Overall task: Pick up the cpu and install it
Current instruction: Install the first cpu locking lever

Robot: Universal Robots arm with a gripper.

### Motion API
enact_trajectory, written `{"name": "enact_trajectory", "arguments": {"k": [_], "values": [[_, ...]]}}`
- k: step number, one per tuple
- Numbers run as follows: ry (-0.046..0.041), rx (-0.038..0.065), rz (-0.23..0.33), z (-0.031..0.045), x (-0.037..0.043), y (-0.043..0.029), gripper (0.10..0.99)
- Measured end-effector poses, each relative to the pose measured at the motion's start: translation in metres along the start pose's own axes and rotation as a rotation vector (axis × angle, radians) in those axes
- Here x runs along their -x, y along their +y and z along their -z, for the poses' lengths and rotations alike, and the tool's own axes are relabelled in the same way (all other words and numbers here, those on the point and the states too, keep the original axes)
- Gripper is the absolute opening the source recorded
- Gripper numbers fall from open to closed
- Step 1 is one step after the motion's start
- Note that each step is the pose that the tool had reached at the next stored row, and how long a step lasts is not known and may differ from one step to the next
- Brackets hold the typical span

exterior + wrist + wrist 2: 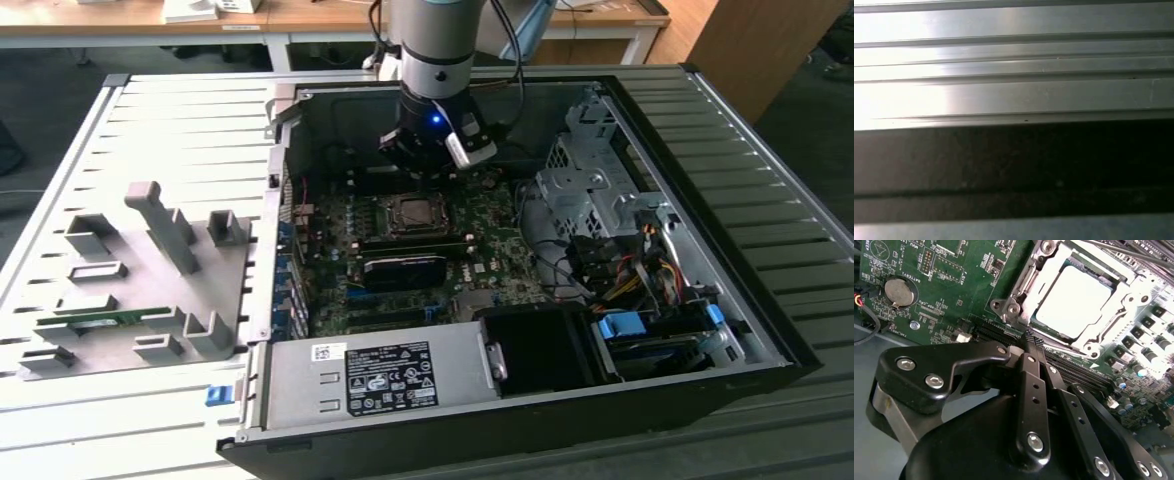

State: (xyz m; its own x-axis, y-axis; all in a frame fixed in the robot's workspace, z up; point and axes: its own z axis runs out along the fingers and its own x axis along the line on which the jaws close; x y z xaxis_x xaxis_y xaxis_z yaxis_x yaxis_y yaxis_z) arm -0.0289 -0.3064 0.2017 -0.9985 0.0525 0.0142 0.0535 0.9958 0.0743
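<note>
Pincer [1026, 342] poised just above the socketed cpu [1074, 300], fingers together

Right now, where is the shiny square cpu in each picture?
Exterior view: the cpu sits inside the socket frame, mid-motherboard.
Second wrist view: the cpu is the pale square inside the same socket frame.
First wrist view: ribbed grey metal.
Shared landmark: the socket frame.

A ribbed grey metal worktable [160, 110] fills the scene. Beyond its far edge stand light wooden desks [320, 20] on white legs, over dark floor [40, 100].
</note>
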Motion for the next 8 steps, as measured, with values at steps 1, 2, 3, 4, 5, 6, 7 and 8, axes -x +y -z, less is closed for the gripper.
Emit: {"name": "enact_trajectory", "arguments": {"k": [1, 2, 3, 4, 5, 6, 7, 8], "values": [[0.0, -0.001, 0.0, -0.0007, 0.0001, 0.0, 0.122], [-0.0001, -0.002, 0.0, -0.0013, 0.0002, -0.0001, 0.122], [0.0, -0.002, 0.0, -0.0015, 0.0003, -0.0001, 0.122], [0.0001, -0.002, 0.0, -0.0015, 0.0003, -0.0002, 0.122], [0.0002, -0.002, 0.0, -0.0015, 0.0003, -0.0002, 0.122], [0.0001, -0.003, 0.0, -0.0017, 0.0003, -0.0001, 0.122], [0.0, -0.003, 0.0, -0.0017, 0.0003, -0.0001, 0.122], [0.0, -0.003, 0.0, -0.0017, 0.0003, -0.0001, 0.122]]}}
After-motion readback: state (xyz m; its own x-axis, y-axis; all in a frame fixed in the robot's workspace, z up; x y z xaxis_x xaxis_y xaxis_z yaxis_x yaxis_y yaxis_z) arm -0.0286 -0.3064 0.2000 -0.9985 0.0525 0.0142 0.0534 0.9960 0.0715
